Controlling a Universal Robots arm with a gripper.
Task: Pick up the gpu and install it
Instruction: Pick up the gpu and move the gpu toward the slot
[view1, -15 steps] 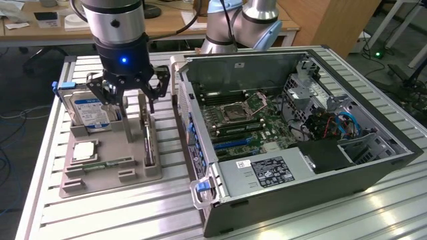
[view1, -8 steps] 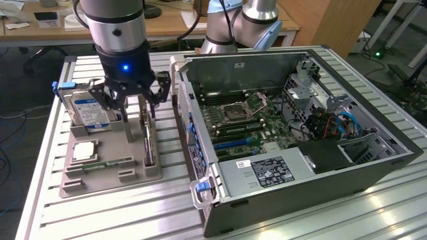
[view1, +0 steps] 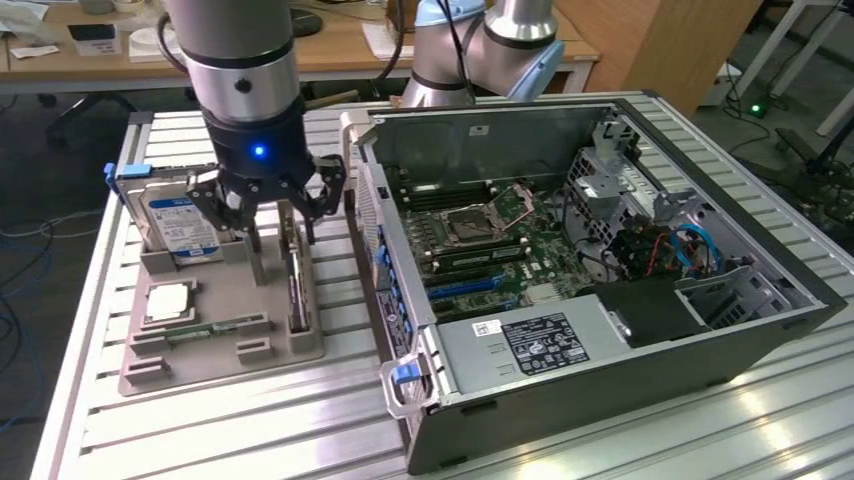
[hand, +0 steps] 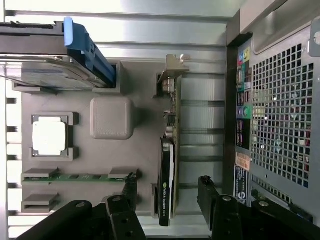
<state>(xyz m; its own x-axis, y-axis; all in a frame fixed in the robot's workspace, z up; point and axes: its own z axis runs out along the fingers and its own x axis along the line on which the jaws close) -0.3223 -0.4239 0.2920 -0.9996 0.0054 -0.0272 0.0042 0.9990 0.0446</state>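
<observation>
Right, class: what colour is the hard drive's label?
Blue; the label shows best in the exterior view.

gpu (view1: 298, 295) partly hidden behind claw (view1: 280, 233), hard drive (hand: 50, 77) cut off at edge

Open computer case (view1: 627, 395), hard drive (view1: 180, 225), processor (hand: 49, 136), memory stick (hand: 80, 177)

The gpu (hand: 167, 170) is shown with a black cooler, dark board and pale metal bracket. The tray (view1: 200, 360) is coloured grey-beige, the hard drive (view1: 180, 225) silver with a blue label, the memory stick (hand: 75, 177) green. The black computer case (hand: 280, 115) is patterned at its rear with a grid of holes.
</observation>
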